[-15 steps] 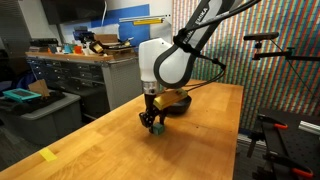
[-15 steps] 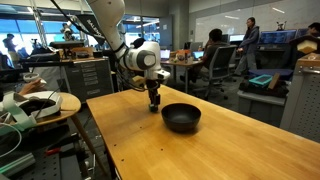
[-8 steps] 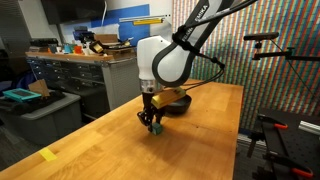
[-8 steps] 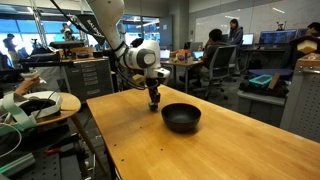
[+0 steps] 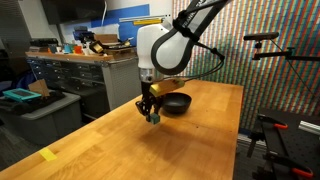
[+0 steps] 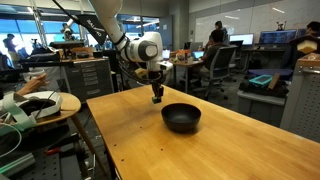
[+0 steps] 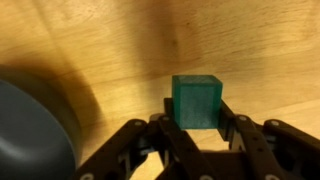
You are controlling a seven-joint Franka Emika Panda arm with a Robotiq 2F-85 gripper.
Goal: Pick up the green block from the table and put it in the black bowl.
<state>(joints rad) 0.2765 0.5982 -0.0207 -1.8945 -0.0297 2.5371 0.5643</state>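
1 green block (image 7: 196, 98) in gripper (image 7: 197, 120), 1 black bowl (image 6: 181, 117) adj.

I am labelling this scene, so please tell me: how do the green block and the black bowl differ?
The green block is a cube; the black bowl is round and shallow. The block is far smaller than the bowl. The block is clamped in the gripper; the bowl rests free on the table. Both are plain and single-coloured.
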